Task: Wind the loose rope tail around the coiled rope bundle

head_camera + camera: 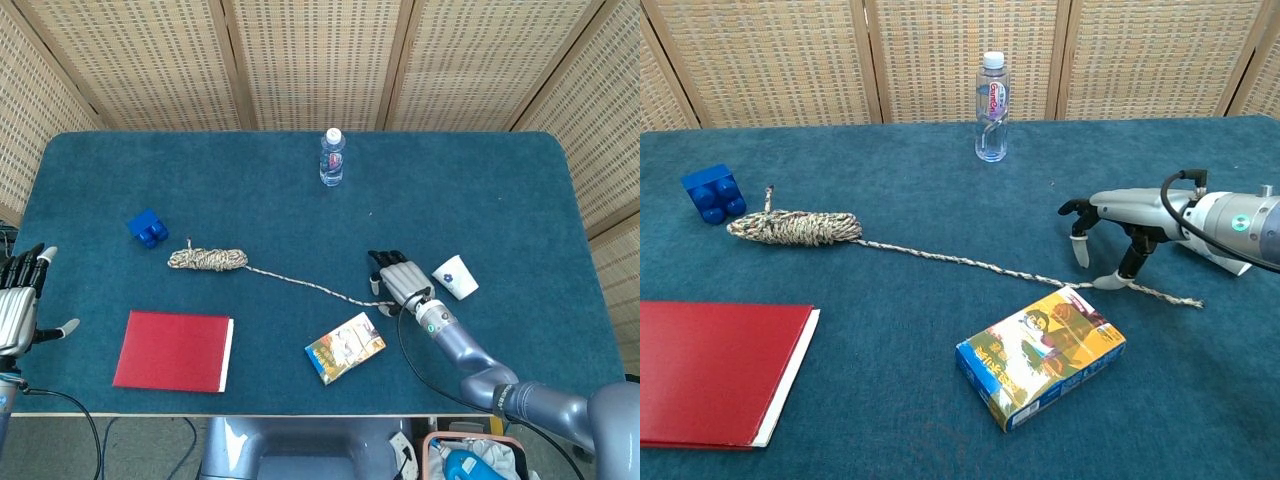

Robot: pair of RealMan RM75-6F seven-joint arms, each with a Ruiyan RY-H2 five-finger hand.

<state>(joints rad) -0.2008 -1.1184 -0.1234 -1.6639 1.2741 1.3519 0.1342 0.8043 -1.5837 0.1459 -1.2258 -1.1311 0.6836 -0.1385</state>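
Observation:
The coiled rope bundle (207, 259) (795, 227) lies left of centre on the blue table. Its loose tail (310, 285) (970, 262) runs right across the cloth to a free end near the cup. My right hand (400, 280) (1115, 225) hovers low over the tail close to that end, palm down and fingers apart. In the chest view its thumb tip touches the rope while the other fingertips (1080, 255) hang just above the table. My left hand (18, 300) stays at the table's left edge, fingers spread and holding nothing.
A white paper cup (455, 277) lies just right of my right hand. A small printed box (345, 347) (1042, 355) sits in front of the tail. Also on the table are a red book (173, 350), a blue block (147, 228) and a water bottle (332, 157).

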